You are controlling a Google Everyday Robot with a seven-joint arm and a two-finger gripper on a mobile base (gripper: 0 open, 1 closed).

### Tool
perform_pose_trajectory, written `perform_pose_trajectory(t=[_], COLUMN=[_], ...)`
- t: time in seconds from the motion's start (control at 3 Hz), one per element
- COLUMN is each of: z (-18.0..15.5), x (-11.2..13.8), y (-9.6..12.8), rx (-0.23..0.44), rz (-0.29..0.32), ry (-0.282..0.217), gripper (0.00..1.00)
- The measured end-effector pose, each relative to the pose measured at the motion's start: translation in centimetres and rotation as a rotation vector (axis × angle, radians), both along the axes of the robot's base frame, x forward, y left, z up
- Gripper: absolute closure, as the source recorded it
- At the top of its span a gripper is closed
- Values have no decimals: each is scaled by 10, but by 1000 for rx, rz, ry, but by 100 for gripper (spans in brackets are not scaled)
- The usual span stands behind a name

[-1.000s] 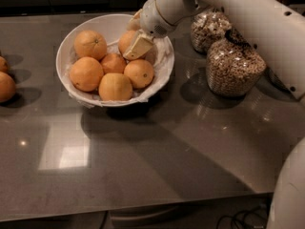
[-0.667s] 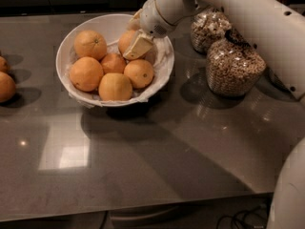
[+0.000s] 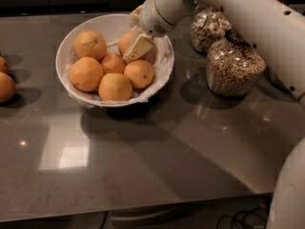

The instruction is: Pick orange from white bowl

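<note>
The tool has opened wider since the earlier frames; the arm, bowl and fruit all sit where they sat a second ago.

The tool is low inside the white bowl (image 3: pixel 107 24), in its rear right part, with a pale wedge-shaped tip pointing down and to the left. It lies against the front of the orange (image 3: pixel 125 39). Apart or together: apart. Clamped or not: cannot tell, since the wrist and the fruit hide the rest of it.

The orange is in the bowl at the back right, touching the tool and partly covered by it. It rests among the other fruit.

The white arm (image 3: pixel 238 13) enters from the upper right, passes in front of the jars and ends in a rounded wrist over the bowl's far rim.

Other bowl contents:
- stem-marked orange (image 3: pixel 90 44), back left
- deep-orange fruit (image 3: pixel 86 74), front left
- small centre orange (image 3: pixel 113 63), just left of the tool tip
- paler yellowish orange (image 3: pixel 116 87), front
- front-right orange (image 3: pixel 139 74), just below the tool

Crumpled white paper (image 3: pixel 163 56) lines the bowl and shows along the right rim.

To the right of the bowl stand two clear jars filled with grain-like contents, the nearer jar (image 3: pixel 234 68) and the farther jar (image 3: pixel 209 28). They are close together, and the arm crosses in front of both.

At the left edge two loose oranges (image 3: pixel 5 86) lie on the desk (image 3: pixel 152 156), cut by the frame and well apart from the bowl.

The desk is grey and glossy, with a bright reflected patch at the front left. The white robot body (image 3: pixel 288 194) fills the lower right corner.
</note>
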State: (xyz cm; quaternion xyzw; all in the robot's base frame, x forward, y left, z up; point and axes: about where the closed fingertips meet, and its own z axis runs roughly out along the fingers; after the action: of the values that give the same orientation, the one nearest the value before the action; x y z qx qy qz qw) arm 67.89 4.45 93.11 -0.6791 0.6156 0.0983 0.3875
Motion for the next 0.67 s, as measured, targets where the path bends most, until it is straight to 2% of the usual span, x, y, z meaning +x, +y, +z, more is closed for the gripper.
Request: perform_pose_trajectory(t=[0.33,0.67], z=[4,0], x=[0,3], y=[1,-1], rx=[0,-5], rz=[-1,-11], ry=[1,7], gripper=[25,58])
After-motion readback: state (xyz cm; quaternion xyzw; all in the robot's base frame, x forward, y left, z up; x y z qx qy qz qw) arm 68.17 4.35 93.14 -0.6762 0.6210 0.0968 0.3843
